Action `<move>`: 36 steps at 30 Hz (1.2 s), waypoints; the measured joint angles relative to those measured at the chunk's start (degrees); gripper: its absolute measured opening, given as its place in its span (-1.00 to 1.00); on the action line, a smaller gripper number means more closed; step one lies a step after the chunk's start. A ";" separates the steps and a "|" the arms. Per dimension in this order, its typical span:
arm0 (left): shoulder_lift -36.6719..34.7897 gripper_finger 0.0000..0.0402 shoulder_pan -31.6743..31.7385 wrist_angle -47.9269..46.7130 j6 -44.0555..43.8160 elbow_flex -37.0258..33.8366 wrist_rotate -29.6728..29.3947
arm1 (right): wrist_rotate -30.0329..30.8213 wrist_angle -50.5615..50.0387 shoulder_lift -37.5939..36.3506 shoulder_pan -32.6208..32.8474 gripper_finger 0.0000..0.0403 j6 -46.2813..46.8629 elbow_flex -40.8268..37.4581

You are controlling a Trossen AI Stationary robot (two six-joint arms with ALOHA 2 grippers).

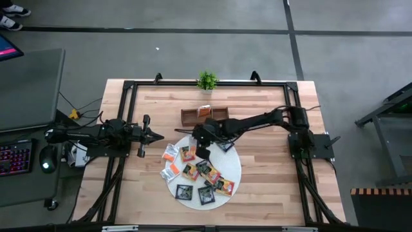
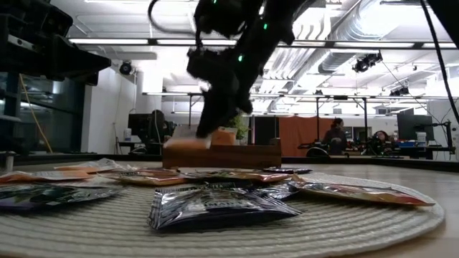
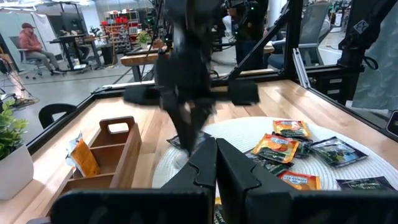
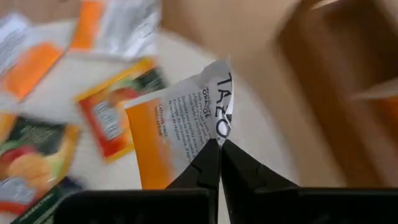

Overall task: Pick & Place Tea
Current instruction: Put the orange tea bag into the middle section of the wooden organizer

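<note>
Pinched in my right tool point(image 4: 219, 144), one orange-white tea sachet point(image 4: 180, 130) hangs above the mat point(image 1: 233, 169). Carry step: next, travel toward the tray point(image 1: 205, 115) at 12 o'clock. Left tool point(image 1: 158, 135) pressed together, idle.

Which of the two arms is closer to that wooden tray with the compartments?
The right. Its end effector is just in front of the wooden tray, at the round mat's edge, shut on a tea sachet. The left end effector waits farther off, to the tray's left.
</note>
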 joint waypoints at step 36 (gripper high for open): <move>0.00 -1.00 0.00 -0.01 -0.02 0.00 0.00 | 28.73 -4.14 -1.24 -5.58 -1.00 -21.51 0.07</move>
